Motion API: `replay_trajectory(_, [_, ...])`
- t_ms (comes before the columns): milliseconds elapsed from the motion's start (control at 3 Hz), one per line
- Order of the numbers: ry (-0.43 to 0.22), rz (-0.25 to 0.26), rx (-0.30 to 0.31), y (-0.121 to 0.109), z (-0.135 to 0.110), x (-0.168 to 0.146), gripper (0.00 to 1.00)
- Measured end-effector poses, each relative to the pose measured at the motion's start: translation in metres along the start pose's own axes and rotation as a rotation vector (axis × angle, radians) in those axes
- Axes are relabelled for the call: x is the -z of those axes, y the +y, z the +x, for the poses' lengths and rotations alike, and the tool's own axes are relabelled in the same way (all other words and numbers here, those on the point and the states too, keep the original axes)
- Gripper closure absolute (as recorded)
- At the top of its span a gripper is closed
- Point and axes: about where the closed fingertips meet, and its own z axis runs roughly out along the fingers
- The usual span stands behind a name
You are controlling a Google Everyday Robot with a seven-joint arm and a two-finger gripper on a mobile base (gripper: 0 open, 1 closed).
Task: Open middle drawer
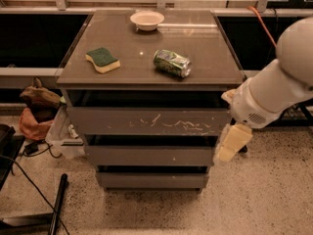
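Right of the cabinet (pixel 142 48) hangs the white arm (pixel 279 82); the middle drawer (pixel 149 155) sits closed between the cabinet's scratched and lowest fronts; the gripper (pixel 234 142) hovers by that drawer's right end, open or closed I cannot tell

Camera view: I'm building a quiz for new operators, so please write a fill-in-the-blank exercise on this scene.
The gripper hangs beside the ___ end of the middle drawer, as pictured. The can lies on its ___ on the cabinet top. The sponge has a ___ upper face. The white-scratched drawer is the ___ of three.
Missing words: right, side, green, top.
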Motion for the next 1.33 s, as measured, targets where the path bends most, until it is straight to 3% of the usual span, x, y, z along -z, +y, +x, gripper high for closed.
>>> replay_trajectory(333, [-0.019, 0.035, -0.002, -0.010, -0.004, -0.003, 0.00])
replay_trajectory(667, [-0.017, 0.033, -0.001, -0.009, -0.004, -0.003, 0.00])
replay_trajectory(1000, [-0.049, 0.020, -0.006, -0.008, -0.005, -0.025, 0.00])
replay_trajectory(1333, [-0.168, -0.052, -0.021, 0.009, -0.003, -0.093, 0.00])
